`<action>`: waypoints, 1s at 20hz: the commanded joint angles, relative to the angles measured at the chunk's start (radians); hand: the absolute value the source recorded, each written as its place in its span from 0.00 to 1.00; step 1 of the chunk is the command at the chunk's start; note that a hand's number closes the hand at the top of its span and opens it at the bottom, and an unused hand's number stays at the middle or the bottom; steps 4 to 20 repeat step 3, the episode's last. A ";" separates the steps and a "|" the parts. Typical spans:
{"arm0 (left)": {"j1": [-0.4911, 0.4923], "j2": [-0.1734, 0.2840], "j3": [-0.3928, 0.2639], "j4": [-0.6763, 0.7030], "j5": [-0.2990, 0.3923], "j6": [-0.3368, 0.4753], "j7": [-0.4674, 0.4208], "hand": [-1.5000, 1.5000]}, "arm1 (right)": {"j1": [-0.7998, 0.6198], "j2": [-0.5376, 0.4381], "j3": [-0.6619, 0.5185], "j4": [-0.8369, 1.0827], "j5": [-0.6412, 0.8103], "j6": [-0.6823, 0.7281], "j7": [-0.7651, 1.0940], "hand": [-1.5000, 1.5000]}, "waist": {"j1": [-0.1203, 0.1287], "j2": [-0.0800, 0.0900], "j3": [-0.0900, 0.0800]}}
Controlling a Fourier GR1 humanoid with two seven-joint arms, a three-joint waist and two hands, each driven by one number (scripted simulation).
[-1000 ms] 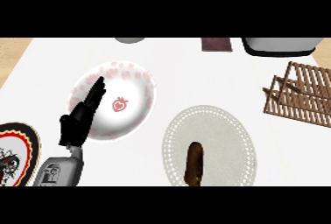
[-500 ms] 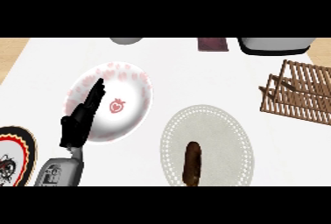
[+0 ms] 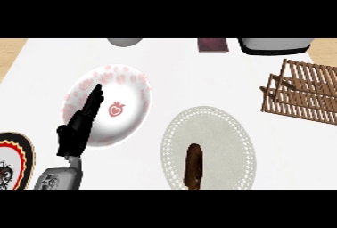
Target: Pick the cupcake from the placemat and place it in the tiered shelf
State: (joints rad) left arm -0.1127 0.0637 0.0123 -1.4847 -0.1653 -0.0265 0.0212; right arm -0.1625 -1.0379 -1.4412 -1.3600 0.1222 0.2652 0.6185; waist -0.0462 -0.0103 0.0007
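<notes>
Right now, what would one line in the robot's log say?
left hand: open, over strawberry plate | right hand: not in view | cupcake: on placemat, untouched | tiered shelf: far right, nothing seen in it

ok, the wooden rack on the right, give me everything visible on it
The tiered shelf looks like brown slatted wood: thin parallel bars in a frame, with angled side supports at its left end. It stands on the white counter at the view's right edge, which cuts off part of it. Nothing visible rests on it. It sits apart from the placemat and the left hand.
</notes>
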 commanded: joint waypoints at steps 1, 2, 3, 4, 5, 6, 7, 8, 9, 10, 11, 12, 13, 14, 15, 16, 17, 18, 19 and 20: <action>-0.013 0.018 0.018 0.006 0.017 -0.018 0.020 0.50 | 0.135 -0.021 -0.206 0.110 -0.094 0.183 -0.088 0.00 | -0.014 -0.001 0.001; -0.013 0.014 0.028 0.036 0.023 -0.015 -0.010 0.50 | 0.186 -0.001 -0.248 0.090 -0.086 0.210 -0.124 0.00 | -0.009 0.001 0.000; -0.002 0.031 0.025 -0.018 0.018 -0.020 0.010 0.50 | 0.204 -0.084 -0.283 0.152 -0.114 0.257 -0.075 0.00 | -0.003 0.000 0.000; -0.002 0.031 0.025 -0.018 0.018 -0.020 0.010 0.50 | 0.204 -0.084 -0.283 0.152 -0.114 0.257 -0.075 0.00 | -0.003 0.000 0.000; -0.002 0.031 0.025 -0.018 0.018 -0.020 0.010 0.50 | 0.204 -0.084 -0.283 0.152 -0.114 0.257 -0.075 0.00 | -0.003 0.000 0.000; -0.002 0.031 0.025 -0.018 0.018 -0.020 0.010 0.50 | 0.204 -0.084 -0.283 0.152 -0.114 0.257 -0.075 0.00 | -0.003 0.000 0.000; -0.002 0.031 0.025 -0.018 0.018 -0.020 0.010 0.50 | 0.204 -0.084 -0.283 0.152 -0.114 0.257 -0.075 0.00 | -0.003 0.000 0.000; -0.002 0.031 0.025 -0.018 0.018 -0.020 0.010 0.50 | 0.204 -0.084 -0.283 0.152 -0.114 0.257 -0.075 0.00 | -0.003 0.000 0.000; -0.002 0.031 0.025 -0.018 0.018 -0.020 0.010 0.50 | 0.204 -0.084 -0.283 0.152 -0.114 0.257 -0.075 0.00 | -0.003 0.000 0.000; -0.002 0.031 0.025 -0.018 0.018 -0.020 0.010 0.50 | 0.204 -0.084 -0.283 0.152 -0.114 0.257 -0.075 0.00 | -0.003 0.000 0.000; -0.002 0.031 0.025 -0.018 0.018 -0.020 0.010 0.50 | 0.204 -0.084 -0.283 0.152 -0.114 0.257 -0.075 0.00 | -0.003 0.000 0.000; -0.002 0.031 0.025 -0.018 0.018 -0.020 0.010 0.50 | 0.204 -0.084 -0.283 0.152 -0.114 0.257 -0.075 0.00 | -0.003 0.000 0.000; -0.002 0.031 0.025 -0.018 0.018 -0.020 0.010 0.50 | 0.204 -0.084 -0.283 0.152 -0.114 0.257 -0.075 0.00 | -0.003 0.000 0.000; -0.002 0.031 0.025 -0.018 0.018 -0.020 0.010 0.50 | 0.204 -0.084 -0.283 0.152 -0.114 0.257 -0.075 0.00 | -0.003 0.000 0.000; -0.002 0.031 0.025 -0.018 0.018 -0.020 0.010 0.50 | 0.204 -0.084 -0.283 0.152 -0.114 0.257 -0.075 0.00 | -0.003 0.000 0.000; -0.002 0.031 0.025 -0.018 0.018 -0.020 0.010 0.50 | 0.204 -0.084 -0.283 0.152 -0.114 0.257 -0.075 0.00 | -0.003 0.000 0.000; -0.002 0.031 0.025 -0.018 0.018 -0.020 0.010 0.50 | 0.204 -0.084 -0.283 0.152 -0.114 0.257 -0.075 0.00 | -0.003 0.000 0.000; -0.002 0.031 0.025 -0.018 0.018 -0.020 0.010 0.50 | 0.204 -0.084 -0.283 0.152 -0.114 0.257 -0.075 0.00 | -0.003 0.000 0.000; -0.002 0.031 0.025 -0.018 0.018 -0.020 0.010 0.50 | 0.204 -0.084 -0.283 0.152 -0.114 0.257 -0.075 0.00 | -0.003 0.000 0.000; -0.002 0.031 0.025 -0.018 0.018 -0.020 0.010 0.50 | 0.204 -0.084 -0.283 0.152 -0.114 0.257 -0.075 0.00 | -0.003 0.000 0.000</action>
